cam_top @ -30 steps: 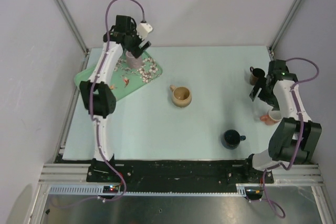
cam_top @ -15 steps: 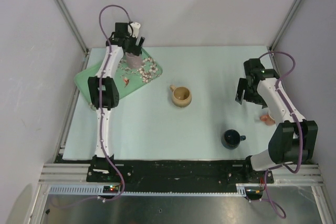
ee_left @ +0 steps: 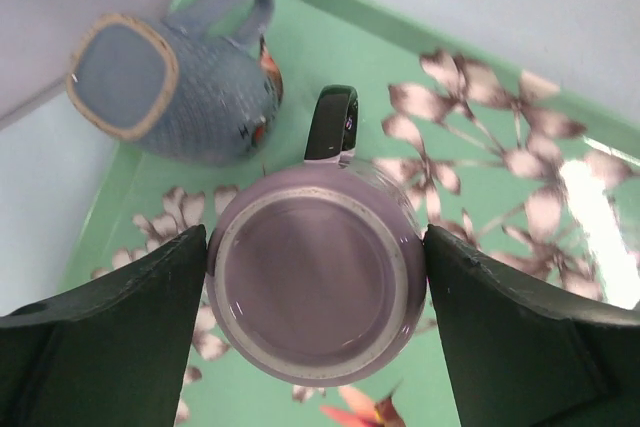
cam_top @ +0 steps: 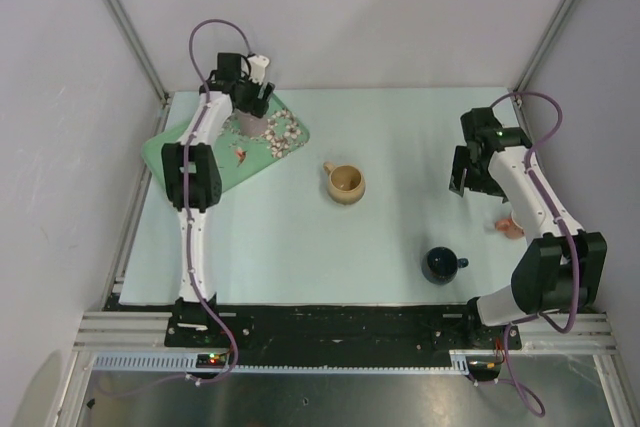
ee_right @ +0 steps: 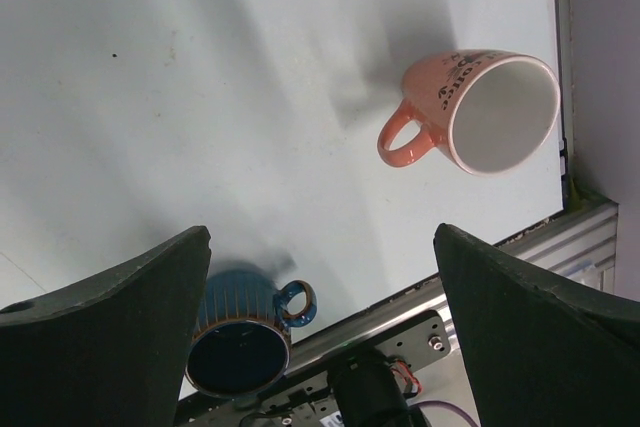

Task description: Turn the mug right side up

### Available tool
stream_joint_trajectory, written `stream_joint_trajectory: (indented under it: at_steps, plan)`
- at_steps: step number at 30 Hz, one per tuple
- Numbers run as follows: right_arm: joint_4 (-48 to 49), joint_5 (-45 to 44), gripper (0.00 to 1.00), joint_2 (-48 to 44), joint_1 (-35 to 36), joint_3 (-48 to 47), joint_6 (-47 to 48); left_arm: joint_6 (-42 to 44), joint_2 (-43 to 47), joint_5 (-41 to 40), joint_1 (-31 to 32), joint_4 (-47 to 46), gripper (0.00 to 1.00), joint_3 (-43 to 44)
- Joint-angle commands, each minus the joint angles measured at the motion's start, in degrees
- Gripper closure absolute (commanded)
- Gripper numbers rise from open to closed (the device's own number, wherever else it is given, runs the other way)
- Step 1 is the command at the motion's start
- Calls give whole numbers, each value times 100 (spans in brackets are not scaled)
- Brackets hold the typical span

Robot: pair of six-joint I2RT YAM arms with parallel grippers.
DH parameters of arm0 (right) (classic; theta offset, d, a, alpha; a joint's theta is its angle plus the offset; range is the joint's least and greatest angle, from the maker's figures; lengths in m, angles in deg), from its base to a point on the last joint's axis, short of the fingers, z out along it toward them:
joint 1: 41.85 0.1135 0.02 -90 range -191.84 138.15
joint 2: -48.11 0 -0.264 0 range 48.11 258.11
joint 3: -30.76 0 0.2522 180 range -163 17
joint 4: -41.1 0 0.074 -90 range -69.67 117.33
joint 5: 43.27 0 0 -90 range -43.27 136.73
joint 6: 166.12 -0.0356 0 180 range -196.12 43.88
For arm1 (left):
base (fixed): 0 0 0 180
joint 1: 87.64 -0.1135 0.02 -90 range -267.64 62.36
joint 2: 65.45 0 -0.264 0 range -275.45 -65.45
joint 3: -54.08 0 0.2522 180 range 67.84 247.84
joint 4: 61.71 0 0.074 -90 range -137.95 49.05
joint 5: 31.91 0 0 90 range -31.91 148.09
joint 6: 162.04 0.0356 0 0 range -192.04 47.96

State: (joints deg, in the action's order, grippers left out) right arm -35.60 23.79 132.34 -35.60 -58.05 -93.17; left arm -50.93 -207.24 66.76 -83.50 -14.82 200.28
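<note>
Evidently the grasp is the step in hand: the left gripper point(ee_left: 315, 247) stands over the lilac ceramic mug point(ee_left: 312, 297), which sits base-up on the green flowered tray point(ee_left: 360, 57) at the far left. Its jaws are closed against the mug's two sides. Next the mug needs lifting clear, rolling half over and setting down on its base. The right gripper point(ee_right: 322, 247) hangs wide open and empty at the right.
</note>
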Motion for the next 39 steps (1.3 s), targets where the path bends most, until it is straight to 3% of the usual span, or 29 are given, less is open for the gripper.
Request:
stream_joint_trajectory:
  at_steps: [1,7,12,14,16,20,26,34,39]
  plan:
    - [-65,-185,1,-281,68,-273,0,249,675,276,-169,694,28,-857]
    - [-7,-96,0,-356,95,-375,12,1035,1862,385,-264,717,29,-2400]
    - [33,-6,1,-408,147,-375,36,1883,2483,260,-315,1017,14,-3142]
    - [48,-26,1,-418,184,-365,56,2116,2570,314,-319,1277,5,-3009]
    - [54,-22,1,-421,209,-362,76,2222,2578,430,-300,1531,2,-2720]
    - [62,-12,1,-446,249,-347,102,2517,2369,621,-79,2084,0,-1967]
    - [25,-21,0,-523,312,-309,96,2535,1489,263,230,2522,0,-823]
    - [-2,-24,1,-596,422,-146,15,2785,198,-989,472,3093,22,207]
    - [-84,-177,1,-614,537,-72,-14,2834,-56,-1371,551,3240,33,377]
